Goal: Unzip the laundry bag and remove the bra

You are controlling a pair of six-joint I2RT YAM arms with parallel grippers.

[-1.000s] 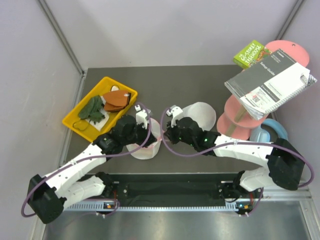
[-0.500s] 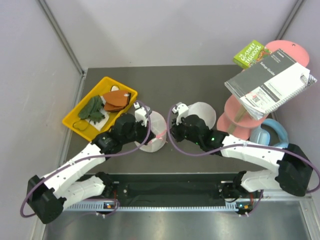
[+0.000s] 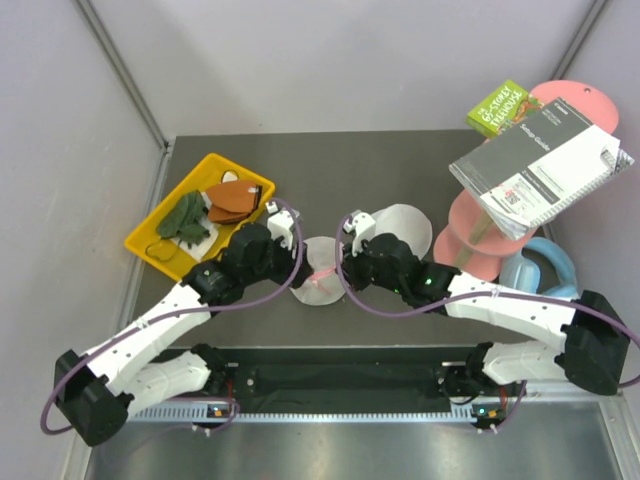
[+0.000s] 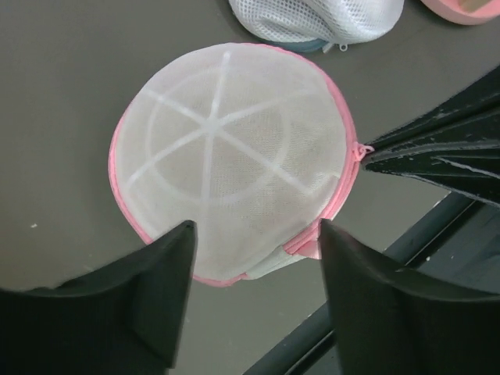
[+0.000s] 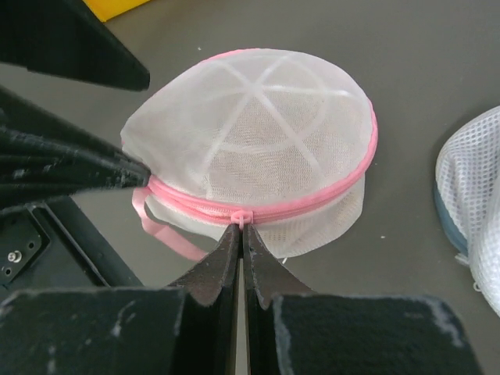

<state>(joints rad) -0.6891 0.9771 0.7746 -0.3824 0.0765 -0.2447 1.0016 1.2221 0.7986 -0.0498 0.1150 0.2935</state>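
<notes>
The laundry bag (image 3: 318,272), a white mesh dome with a pink rim, lies on the dark table between the two grippers. The left wrist view shows the bag (image 4: 234,148) from above. My left gripper (image 4: 254,234) is open, its jaws apart on either side of the bag's near edge and not gripping it. My right gripper (image 5: 242,228) is shut on the pink zipper pull (image 5: 244,216) at the bag's (image 5: 258,133) rim. The zip line looks closed along the visible side. The bra is hidden.
A yellow tray (image 3: 150,240) with green and reddish-brown cloth sits at the back left. A plain white mesh dome (image 3: 405,228) lies just behind the right gripper. A pink stand (image 3: 470,245) carrying a booklet (image 3: 540,165) fills the right side.
My left gripper has opened and let go of the bag. The bag has shifted right and away from the near edge. The right gripper has stayed shut at the zipper.
</notes>
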